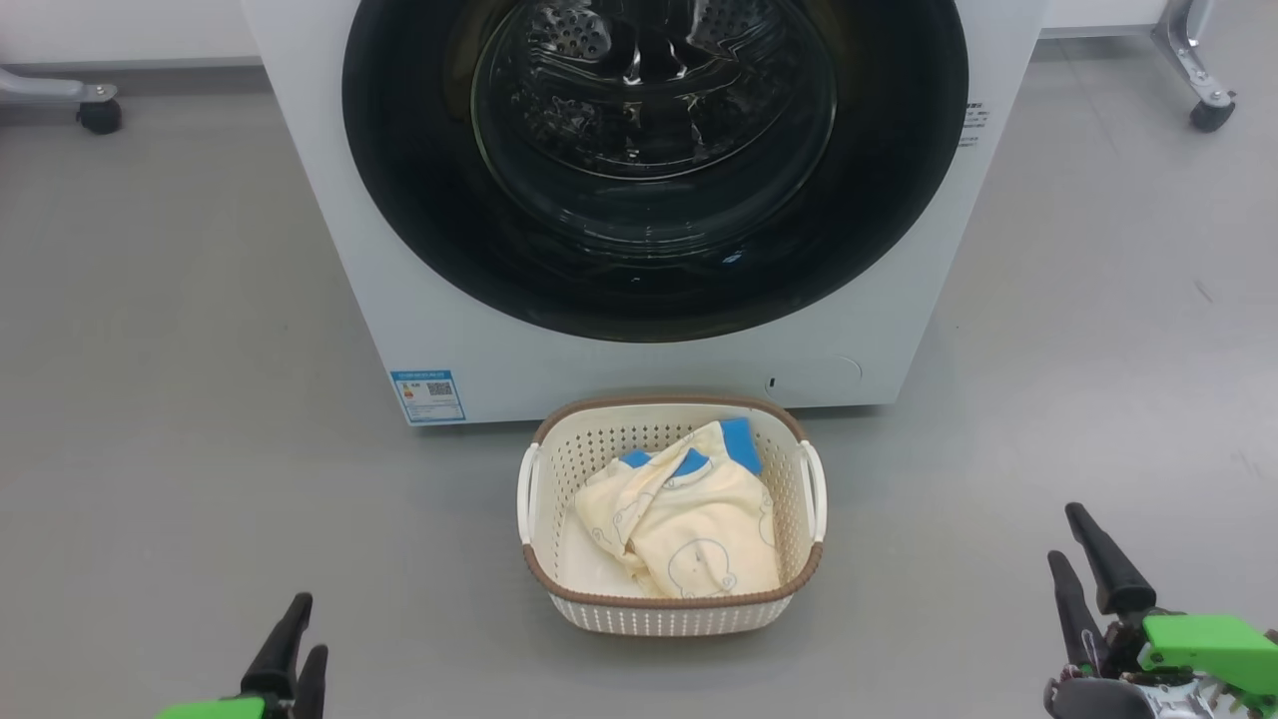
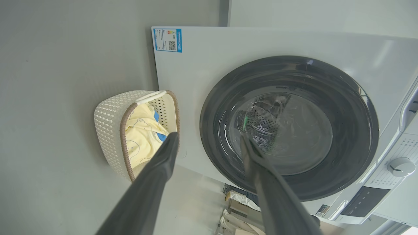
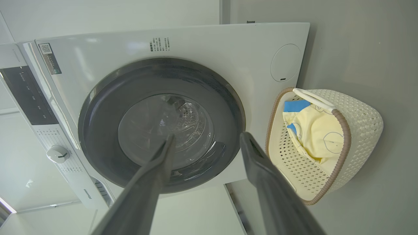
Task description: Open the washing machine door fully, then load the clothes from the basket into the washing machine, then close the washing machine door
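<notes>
Bright, even light — soft, faint shadows

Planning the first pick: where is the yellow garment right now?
Head view, centre: the pale yellow garment lies inside the cream basket, which stands on the floor directly in front of the washing machine, below its closed door.

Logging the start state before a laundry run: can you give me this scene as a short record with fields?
door: large round glossy black washing machine door, shut
machine: big white front-loading washing machine
basket: small cream perforated plastic basket, on grey floor before the machine
clothes: pale yellow soft garment with blue cuffs, in the basket
left gripper: open, empty
right gripper: open, empty
</notes>
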Controlling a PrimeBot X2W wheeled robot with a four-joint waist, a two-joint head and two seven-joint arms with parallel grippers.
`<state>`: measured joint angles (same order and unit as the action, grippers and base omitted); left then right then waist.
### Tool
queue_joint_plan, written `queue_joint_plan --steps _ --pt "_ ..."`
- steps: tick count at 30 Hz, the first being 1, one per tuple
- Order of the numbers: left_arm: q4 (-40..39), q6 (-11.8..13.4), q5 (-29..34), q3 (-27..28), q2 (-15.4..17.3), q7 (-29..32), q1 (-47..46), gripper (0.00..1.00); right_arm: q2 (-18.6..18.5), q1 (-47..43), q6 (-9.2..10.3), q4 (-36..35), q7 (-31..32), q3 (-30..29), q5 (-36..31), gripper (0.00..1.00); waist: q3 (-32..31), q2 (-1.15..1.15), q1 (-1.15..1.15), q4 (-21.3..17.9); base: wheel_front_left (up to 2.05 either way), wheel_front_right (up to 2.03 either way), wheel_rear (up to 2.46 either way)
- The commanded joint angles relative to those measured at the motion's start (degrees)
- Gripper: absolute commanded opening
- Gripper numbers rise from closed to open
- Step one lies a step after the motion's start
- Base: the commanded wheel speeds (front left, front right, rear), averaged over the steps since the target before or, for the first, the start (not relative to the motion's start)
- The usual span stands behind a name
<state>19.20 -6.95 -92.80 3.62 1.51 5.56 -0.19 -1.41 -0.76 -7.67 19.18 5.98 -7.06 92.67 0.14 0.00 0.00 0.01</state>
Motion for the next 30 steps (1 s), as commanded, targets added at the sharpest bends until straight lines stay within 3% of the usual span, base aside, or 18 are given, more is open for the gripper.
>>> queue_joint_plan --steps 1,17,30 --pt "-2.2 -0.1 0.3 0.3 0.5 -0.3 -2.9 1.0 -0.9 2.6 0.02 -2.3 -0.6 -0.2 -0.8 1.0 0.0 0.0 0.0 0.0 0.0 0.0 0.0" --pt "-3.7 -0.2 4.4 -0.8 1.7 -3.4 -3.9 1.0 -1.8 3.4 0.04 -3.2 -2.7 -0.3 -7.6 1.0 0.1 0.0 0.0 0.1 0.0 0.0 0.0" --pt "-4.7 0.5 15.4 -1.7 2.7 -6.1 -4.8 1.0 -2.1 4.1 0.06 -4.7 -4.6 -1.4 -20.6 1.0 -0.1 0.0 0.0 0.3 0.0 0.0 0.0"
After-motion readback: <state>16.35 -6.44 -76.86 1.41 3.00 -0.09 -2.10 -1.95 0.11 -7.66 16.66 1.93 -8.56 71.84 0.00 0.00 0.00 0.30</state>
